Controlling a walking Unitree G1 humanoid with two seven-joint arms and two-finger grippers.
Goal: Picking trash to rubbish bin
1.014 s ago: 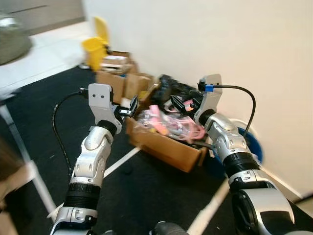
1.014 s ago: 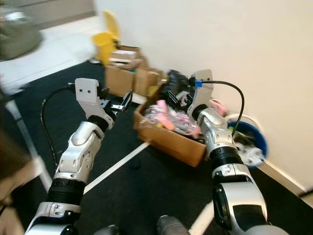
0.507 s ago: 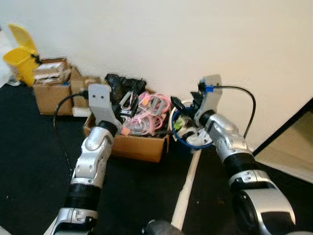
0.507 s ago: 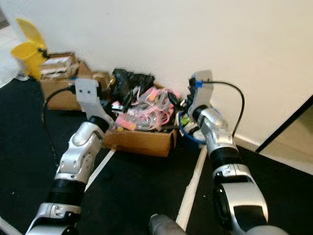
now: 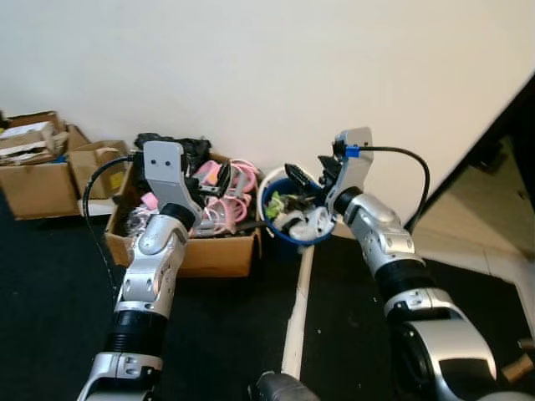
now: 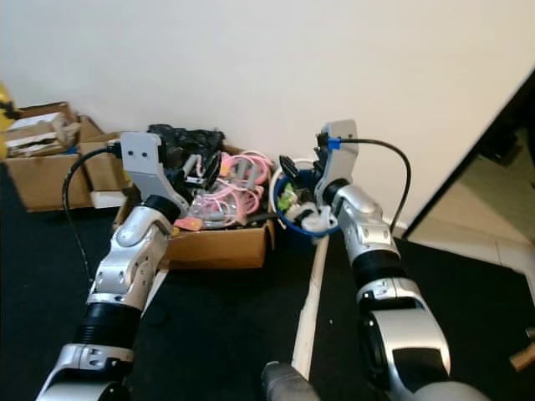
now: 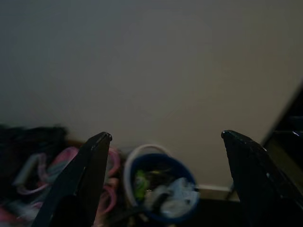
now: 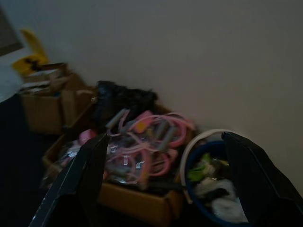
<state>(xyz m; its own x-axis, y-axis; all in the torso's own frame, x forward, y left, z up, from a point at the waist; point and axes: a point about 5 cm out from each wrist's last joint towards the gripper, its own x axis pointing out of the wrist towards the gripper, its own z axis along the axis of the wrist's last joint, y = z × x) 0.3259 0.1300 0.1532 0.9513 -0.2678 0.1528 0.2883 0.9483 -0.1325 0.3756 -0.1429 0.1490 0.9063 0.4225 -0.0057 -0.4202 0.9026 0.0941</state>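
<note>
Both hands open and empty, left hand (image 5: 219,177) raised over the cardboard box (image 5: 216,254) at centre left, right hand (image 5: 303,180) above the blue rubbish bin (image 5: 284,235) at centre, already holding trash, nothing in hand to drop; bin recentred from frame's right since earlier.

Matt brown cardboard box (image 5: 219,253), blue plastic bin (image 5: 276,230)

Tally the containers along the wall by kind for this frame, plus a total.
Round blue rubbish bin with trash inside: 1
Open brown cardboard box of pink and grey cords and handles: 1
Smaller brown cardboard boxes further to the robot's left: at least 2; they overlap, so the exact count is unclear
Total: at least 4 containers
</note>
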